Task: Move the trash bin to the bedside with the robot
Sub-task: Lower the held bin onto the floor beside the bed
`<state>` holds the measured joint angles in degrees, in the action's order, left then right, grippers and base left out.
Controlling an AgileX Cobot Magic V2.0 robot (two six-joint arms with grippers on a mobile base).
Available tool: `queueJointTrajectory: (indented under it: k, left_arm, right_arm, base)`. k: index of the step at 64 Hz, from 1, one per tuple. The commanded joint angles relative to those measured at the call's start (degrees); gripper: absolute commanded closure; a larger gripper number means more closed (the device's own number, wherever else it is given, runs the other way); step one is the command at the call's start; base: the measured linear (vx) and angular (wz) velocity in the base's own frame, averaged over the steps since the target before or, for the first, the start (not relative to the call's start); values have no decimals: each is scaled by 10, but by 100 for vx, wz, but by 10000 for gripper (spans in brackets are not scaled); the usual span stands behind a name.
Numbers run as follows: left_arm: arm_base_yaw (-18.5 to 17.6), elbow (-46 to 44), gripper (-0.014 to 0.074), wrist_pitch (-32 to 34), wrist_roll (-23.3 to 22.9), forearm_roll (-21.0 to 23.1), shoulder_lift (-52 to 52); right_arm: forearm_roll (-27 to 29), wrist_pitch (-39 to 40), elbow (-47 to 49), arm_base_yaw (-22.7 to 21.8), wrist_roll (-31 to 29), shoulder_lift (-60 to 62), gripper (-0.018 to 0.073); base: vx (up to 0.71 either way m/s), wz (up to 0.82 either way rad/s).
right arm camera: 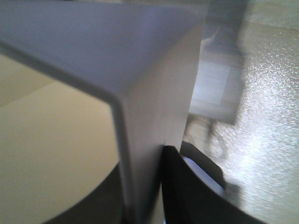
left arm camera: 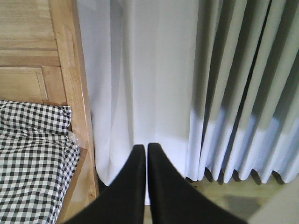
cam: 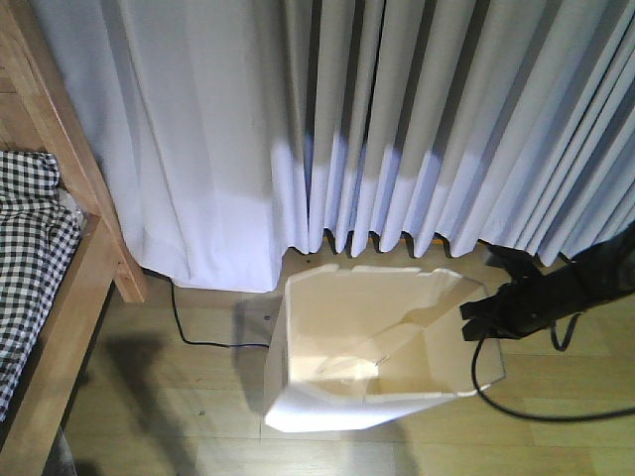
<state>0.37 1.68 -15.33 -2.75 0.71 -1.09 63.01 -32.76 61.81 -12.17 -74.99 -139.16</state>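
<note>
**Trash bin [cam: 316,409] by the curtain, clamped at its right rim**

The trash bin is held tilted above a light wooden plank floor [cam: 198,416] with its open cream inside facing up. Its back rim is close under the hem of the pale pleated curtain [cam: 397,119] that fills the far wall. The right gripper [cam: 472,313] reaches in from the right on a slim black arm and is closed on the bin's right wall at the rim. The right wrist view shows that white wall edge-on, with a black finger [right arm camera: 176,186] pressed against its outer face. The left gripper [left arm camera: 145,148] hangs in the air facing the curtain. Its two black fingers are drawn together with only a thin slit between them, and they hold nothing.

The bedside lies to the left: a light wooden bed frame [cam: 94,213] with black-and-white checkered bedding [cam: 30,248]. The bin is well apart from it. Between the bed's post and the bin is a stretch of bare floor, crossed by a thin black cable [cam: 228,345] that comes from under the curtain hem. A second black cable [cam: 516,410] hangs in the air from the right gripper, passing in front of the bin's right end.
</note>
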Motion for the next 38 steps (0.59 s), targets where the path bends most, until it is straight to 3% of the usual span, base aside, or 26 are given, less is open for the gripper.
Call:
queueJointTrajectory:
  k: [1,13,27,38]
  left_arm:
    - [-2,17,602,42,-5,2,-6]
    - [-2,17,602,42,-5,2,-6]
    - [-2,17,602,42,-5,2,-6]
    - [-2,17,602,42,-5,2,-6]
  right_arm:
    - [59,-67,17,-24,0,28,562]
    - [46,19,23,-23,-7,4,562]
    - [49,-15,92,-24,-8,-71,562]
    - [83,-33,151,-22,-4,-134,562]
  base:
    - [0,0]
    - [0,0]
    - [0,0]
    - [0,0]
